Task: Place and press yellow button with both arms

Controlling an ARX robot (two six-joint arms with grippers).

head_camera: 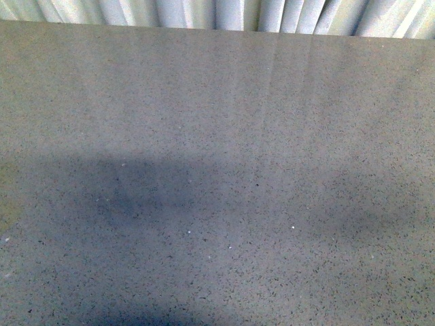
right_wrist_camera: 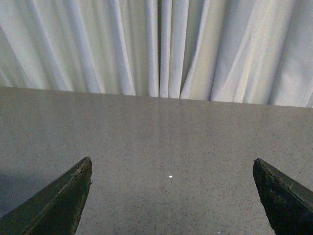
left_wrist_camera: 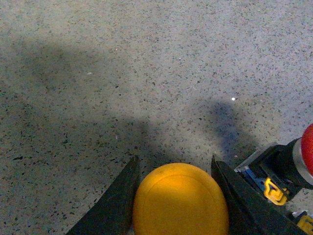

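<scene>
The left gripper (left_wrist_camera: 175, 162) squeezes the yellow button (left_wrist_camera: 180, 201), with one black jaw on each side of its round cap. A red button (left_wrist_camera: 308, 147) lies just beside them on the grey table (head_camera: 217, 170). The right gripper (right_wrist_camera: 172, 161) is spread wide, holding nothing. A white curtain (head_camera: 204, 12) fills the front view's top edge.

A grey table (head_camera: 217, 122) with a stone-like surface fills the front view, flecked all over with small dark specks and a few white ones. Along its far edge hangs a pale, white-grey curtain (head_camera: 224, 13) in close vertical pleats. A broad, soft shadow (head_camera: 136, 193) darkens the near left part of the table. Faint pale streaks of reflected light run from the far edge near the middle.
</scene>
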